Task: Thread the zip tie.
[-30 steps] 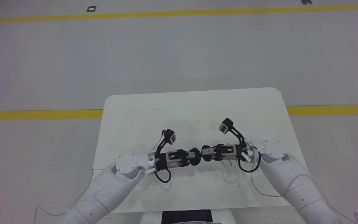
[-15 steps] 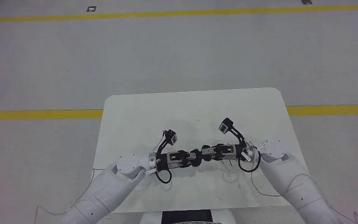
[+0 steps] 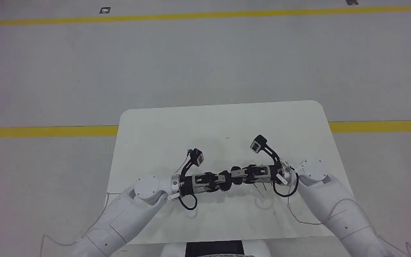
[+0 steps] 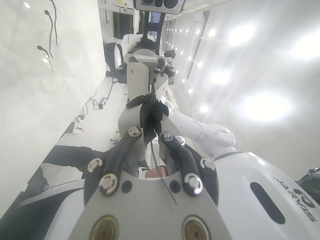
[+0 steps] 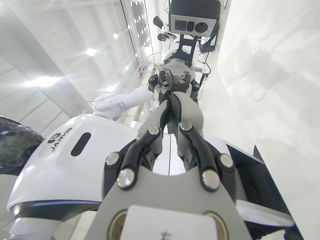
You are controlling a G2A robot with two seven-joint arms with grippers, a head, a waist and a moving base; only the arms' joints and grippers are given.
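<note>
Vs. 1 s ago, hardly anything differed. The left gripper (image 3: 220,179) had crept a touch toward the right gripper (image 3: 239,175), and the two met tip to tip above the desk (image 3: 160,128), on the robot's side of it. Right arm looked unchanged.

The zip tie (image 4: 154,154) was a thin, flat black strap. It ran straight btw. the left jaws and on to the right gripper's tips. Left jaws were clenched on it. Their tips were wrapped in crumpled black tape-like stuff over hard grey fingers, w/ curved black linkages and shiny rivets. Right jaws were pressed together too, one pad (image 5: 175,108) black and ridged. A thin strap line passed btw. them, so I read them as gripping the tie as well.

Left wrist view gave me what top view didn't — the strap itself, plus spare ties (image 4: 51,33) lying on the smooth white desk. Each was a thin black line w/ a small head, well apart from both grippers. Top view showed the desk's rounded corners and both arms angled inward. Right wrist view alone showed the pad ridges.
</note>
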